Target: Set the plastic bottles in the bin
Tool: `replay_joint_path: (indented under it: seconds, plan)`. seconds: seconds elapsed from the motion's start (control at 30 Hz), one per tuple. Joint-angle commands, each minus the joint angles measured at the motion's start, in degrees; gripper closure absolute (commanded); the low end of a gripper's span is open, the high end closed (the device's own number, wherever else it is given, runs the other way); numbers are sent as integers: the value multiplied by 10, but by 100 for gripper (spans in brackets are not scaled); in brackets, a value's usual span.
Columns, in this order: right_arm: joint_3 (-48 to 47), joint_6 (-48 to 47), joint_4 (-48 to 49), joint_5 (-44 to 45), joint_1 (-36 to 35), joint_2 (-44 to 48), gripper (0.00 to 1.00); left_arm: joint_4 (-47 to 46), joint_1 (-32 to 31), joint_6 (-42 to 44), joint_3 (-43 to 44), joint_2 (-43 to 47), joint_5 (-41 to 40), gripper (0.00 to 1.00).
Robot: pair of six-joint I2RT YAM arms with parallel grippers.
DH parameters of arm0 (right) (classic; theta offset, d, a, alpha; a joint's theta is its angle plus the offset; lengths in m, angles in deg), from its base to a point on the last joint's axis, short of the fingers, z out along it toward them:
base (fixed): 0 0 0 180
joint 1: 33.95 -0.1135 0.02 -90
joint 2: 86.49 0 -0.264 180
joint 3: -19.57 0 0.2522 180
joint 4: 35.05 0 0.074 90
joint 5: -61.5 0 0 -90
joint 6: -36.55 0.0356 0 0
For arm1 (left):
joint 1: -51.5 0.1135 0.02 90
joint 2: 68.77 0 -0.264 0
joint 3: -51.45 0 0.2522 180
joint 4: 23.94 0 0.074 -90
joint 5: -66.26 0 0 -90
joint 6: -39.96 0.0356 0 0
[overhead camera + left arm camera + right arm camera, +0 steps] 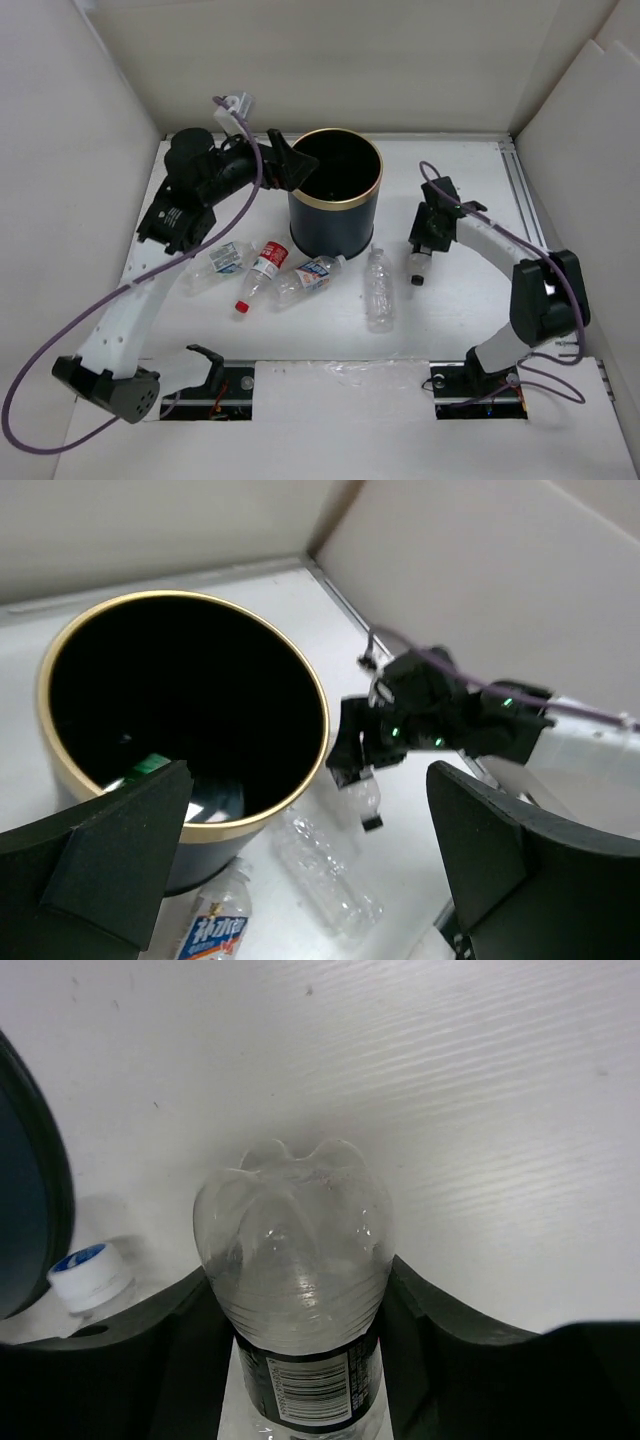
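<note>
The black bin (pixel 335 225) with a gold rim stands at the table's middle back. My left gripper (pixel 292 160) hangs open and empty over its left rim; in the left wrist view (pixel 310 865) it looks down at the gold rim (pixel 322 730), with something green (pixel 150 768) inside. My right gripper (pixel 428 235) is right of the bin, shut on a clear bottle with a black label (pixel 418 265); the bottle fills the right wrist view (pixel 295 1260). On the table lie three labelled bottles (pixel 225 262), (pixel 262 272), (pixel 312 275) and one bare clear bottle (pixel 379 288).
White walls close in the table at the back and both sides. A blue-white bottle cap (pixel 88 1270) and the bin's dark wall (pixel 25 1190) lie left of my right gripper. Both arm bases sit at the near edge.
</note>
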Motion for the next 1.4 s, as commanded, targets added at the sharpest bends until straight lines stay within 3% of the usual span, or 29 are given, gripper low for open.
replay_joint_path:
  seconds: [0.0,0.13,0.17,0.3,0.43,0.5,0.67,0.73,1.13,1.17,1.2,1.23,1.27,1.3,1.37]
  plan:
    - [-64,1,-53,42,25,99,98,-42,1,-4,29,-58,119,0]
    - [-141,1,-90,25,32,189,98,-97,1,-16,65,-96,218,0]
    - [-156,-5,-90,-32,32,206,98,-105,1,-23,65,-101,255,0]
    - [-201,8,8,-246,15,274,100,-137,1,-23,71,-106,325,0]
    - [-242,57,156,-343,-54,277,100,-246,1,-56,2,-62,392,0]
    - [-270,71,197,-371,-91,249,100,-358,1,-90,-54,-21,424,0]
    - [-332,71,258,-348,-220,188,100,-349,1,-83,-60,19,418,0]
    - [-357,77,272,-348,-236,161,100,-305,1,-62,-47,19,410,0]
    - [-437,94,331,-348,-302,79,100,-241,1,-38,-36,-9,375,0]
    - [-437,94,331,-348,-302,74,100,-251,1,-43,-36,-9,375,3]
    - [-437,94,331,-348,-302,74,100,-269,1,-48,-36,-9,369,12]
    - [-437,94,331,-342,-302,74,98,-274,1,-54,-36,-9,363,32]
    - [-437,94,331,-342,-302,74,96,-274,1,-54,-36,-9,353,82]
    - [-432,87,331,-342,-302,74,71,-274,1,-54,-24,-9,337,98]
    - [-419,80,331,-322,-289,82,21,-265,1,-54,-6,-23,293,100]
